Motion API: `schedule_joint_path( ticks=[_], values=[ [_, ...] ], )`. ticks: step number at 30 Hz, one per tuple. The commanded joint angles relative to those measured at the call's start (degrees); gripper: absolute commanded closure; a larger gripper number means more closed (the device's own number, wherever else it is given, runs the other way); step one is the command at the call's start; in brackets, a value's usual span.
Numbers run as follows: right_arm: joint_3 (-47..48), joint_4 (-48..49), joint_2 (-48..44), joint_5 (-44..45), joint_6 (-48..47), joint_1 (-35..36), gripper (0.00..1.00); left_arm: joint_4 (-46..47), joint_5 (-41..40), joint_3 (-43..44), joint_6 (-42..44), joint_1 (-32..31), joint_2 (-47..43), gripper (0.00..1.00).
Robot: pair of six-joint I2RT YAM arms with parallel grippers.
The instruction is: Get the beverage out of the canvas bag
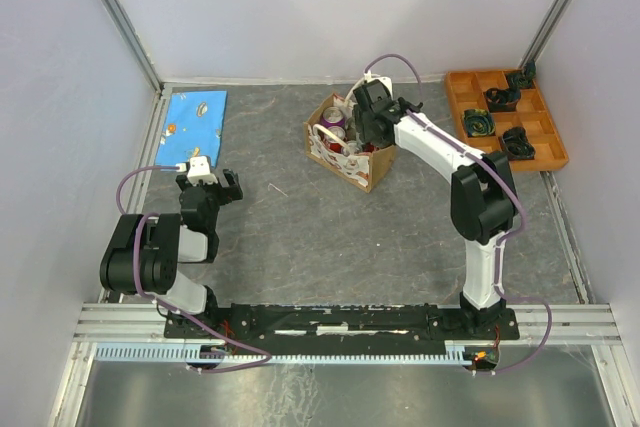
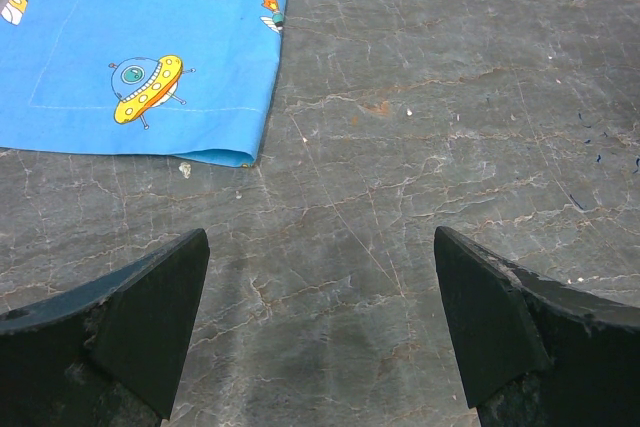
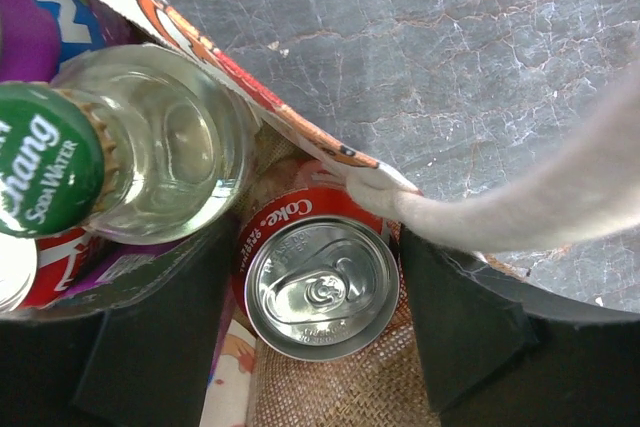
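The canvas bag [image 1: 352,159] stands upright at the table's middle back, its printed side panel [image 3: 250,87] and a cream handle [image 3: 520,197] showing in the right wrist view. Inside stand a red Coke can [image 3: 320,287], a clear glass bottle with a green cap [image 3: 45,172] and other cans. My right gripper [image 3: 312,297] is down in the bag, and its fingers are open on both sides of the Coke can; it also shows in the top view [image 1: 358,132]. My left gripper [image 2: 320,327] is open and empty over bare table at the left [image 1: 208,182].
A blue printed cloth [image 1: 195,119] lies at the back left and shows ahead of the left gripper [image 2: 150,47]. An orange compartment tray [image 1: 505,117] with dark objects sits at the back right. White walls enclose the table on three sides.
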Motion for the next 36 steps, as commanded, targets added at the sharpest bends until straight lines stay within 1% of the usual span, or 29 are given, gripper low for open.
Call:
schedule_joint_path(
  ticks=[1,5,8,11,13,21,22,23,24,25,30,36],
  values=[
    [-5.03,-13.97,4.75,4.43,-0.67,-0.79,0.23,2.11,-1.35,1.33,3.67,-0.3,-0.58,0.01],
    [-4.83,-13.72,5.25,4.37,-0.53,-0.75,0.23,2.1,-1.34,1.3,3.67,-0.34,-0.6,0.01],
    [-4.36,-13.4,6.01,3.08,-0.58,-0.76,0.25,2.1,-1.32,1.32,3.67,-0.25,-0.65,0.01],
    [-3.76,-13.48,7.4,2.35,-0.71,-0.8,0.29,2.17,-1.31,1.28,3.67,-0.3,-0.63,0.01],
    [-3.56,-13.43,8.3,1.76,-0.94,-0.79,0.35,2.14,-1.31,1.31,3.67,-0.3,-0.63,0.01],
    [-3.39,-14.5,10.89,0.44,-1.95,-0.68,0.65,2.17,-1.37,1.28,3.67,-0.29,-0.6,0.01],
    [-3.44,-14.69,11.06,0.35,-2.16,-0.71,0.71,2.18,-1.34,1.32,3.67,-0.3,-0.66,0.01],
    [-3.56,-14.79,11.04,0.31,-2.29,-0.74,0.82,2.15,-1.33,1.26,3.72,-0.31,-0.6,0.01],
    [-3.77,-14.76,11.01,0.35,-2.34,-0.61,0.96,2.17,-1.3,1.32,3.68,-0.3,-0.64,0.01],
    [-4.07,-14.6,10.89,0.35,-2.4,-0.57,1.0,2.18,-1.32,1.33,3.67,-0.34,-0.58,0.01],
    [-4.22,-12.04,8.03,-0.07,-3.09,-0.46,1.0,2.17,-1.35,1.33,3.67,-0.3,-0.58,0.01],
    [2.02,-8.77,3.69,0.72,-5.23,-0.38,1.0,2.17,-1.38,1.3,3.72,-0.29,-0.6,0.01]
  ],
)
